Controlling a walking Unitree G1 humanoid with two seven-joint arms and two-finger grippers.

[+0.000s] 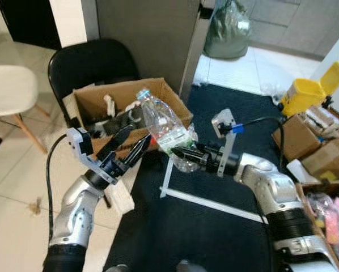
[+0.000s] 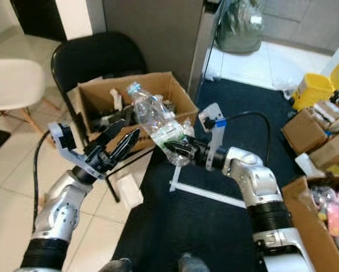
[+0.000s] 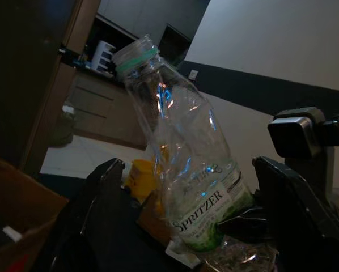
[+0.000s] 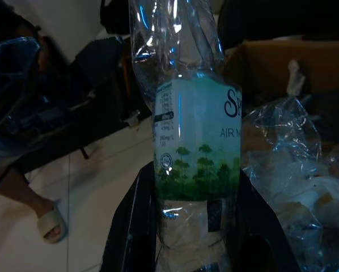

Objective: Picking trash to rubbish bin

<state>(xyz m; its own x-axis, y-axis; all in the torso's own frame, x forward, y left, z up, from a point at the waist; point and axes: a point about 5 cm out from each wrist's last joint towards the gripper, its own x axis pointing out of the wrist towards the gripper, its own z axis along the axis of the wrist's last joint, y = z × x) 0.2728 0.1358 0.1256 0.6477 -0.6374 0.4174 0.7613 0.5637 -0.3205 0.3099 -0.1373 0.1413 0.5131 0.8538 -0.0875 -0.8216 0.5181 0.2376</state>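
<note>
A crushed clear plastic bottle (image 1: 161, 122) with a green label is held up at an angle, its neck leaning toward the cardboard box (image 1: 96, 103). My right gripper (image 1: 178, 152) is shut on the bottle's lower end, and crumpled clear plastic (image 1: 186, 164) hangs beside it. In the right wrist view the bottle (image 4: 198, 141) sits between the black fingers (image 4: 130, 226). My left gripper (image 1: 138, 136) stands open just left of the bottle, in front of the box. The left wrist view has the bottle (image 3: 186, 164) between its spread fingers (image 3: 96, 204), not touching them. The box holds several scraps.
A black chair (image 1: 90, 62) stands behind the box and a white chair (image 1: 8, 88) at far left. A yellow flip-lid bin (image 1: 305, 96) and more cardboard boxes (image 1: 305, 141) line the right. A white frame (image 1: 209, 201) lies on the dark rug (image 1: 215, 238). A person's sandalled foot (image 4: 47, 224) is nearby.
</note>
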